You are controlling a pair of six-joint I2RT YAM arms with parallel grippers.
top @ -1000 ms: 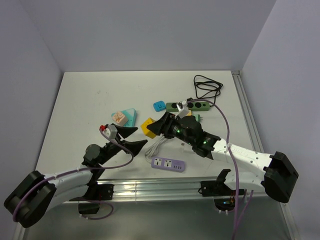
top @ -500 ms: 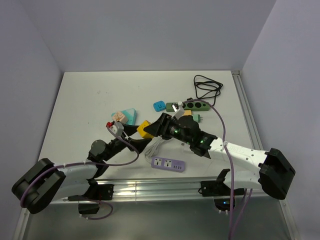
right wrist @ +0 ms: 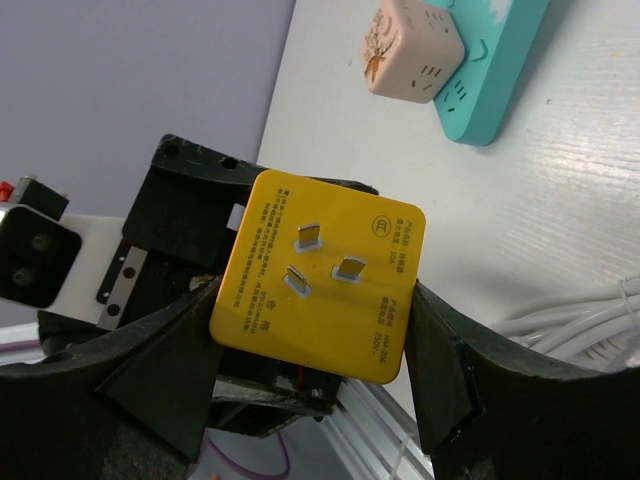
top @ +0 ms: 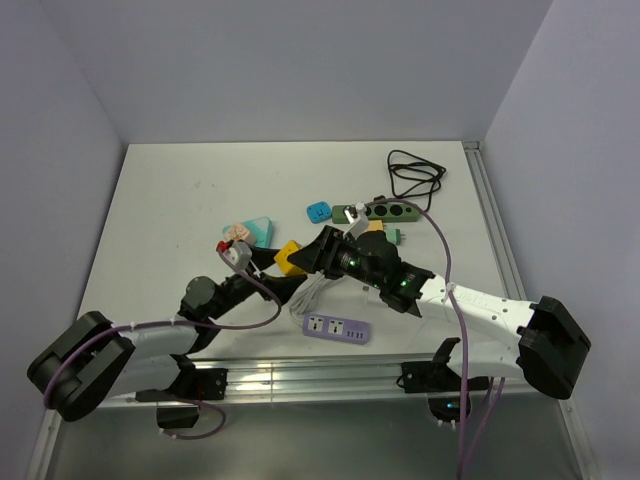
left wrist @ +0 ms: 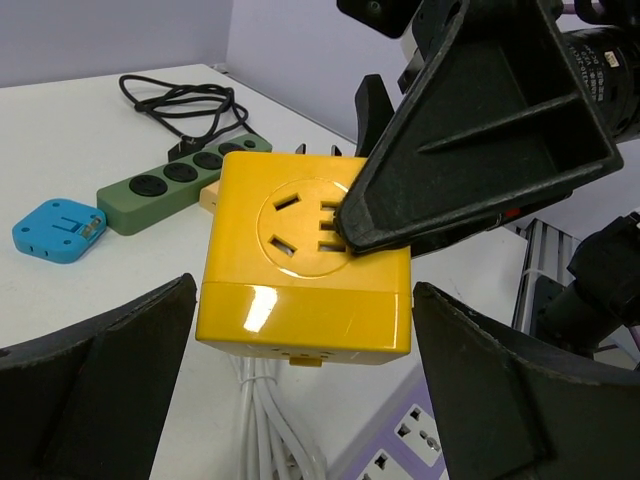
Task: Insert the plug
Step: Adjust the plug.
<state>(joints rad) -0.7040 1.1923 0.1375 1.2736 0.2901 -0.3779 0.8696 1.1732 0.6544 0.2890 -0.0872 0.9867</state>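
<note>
Step in hand: plug handover. Right gripper (right wrist: 315, 300) pinches the yellow cube plug (right wrist: 318, 275) over mid-table (top: 170, 210), prongs (right wrist: 308, 236) exposed. Left gripper (left wrist: 300, 300) is spread, flanking it, apparently without contact. Next: close the left gripper on the plug.

The right end effector (left wrist: 358, 165) covers part of the yellow plug cube (left wrist: 300, 300).

The yellow adapter cube (left wrist: 305, 270) is smooth, glossy plastic with bright metal prongs (right wrist: 308, 236) on its printed face, the fingers (right wrist: 160, 380) of the right gripper (right wrist: 315, 290) around it are matt black plastic, and the white table (right wrist: 560, 180) beneath it looks matt and faintly grained.
</note>
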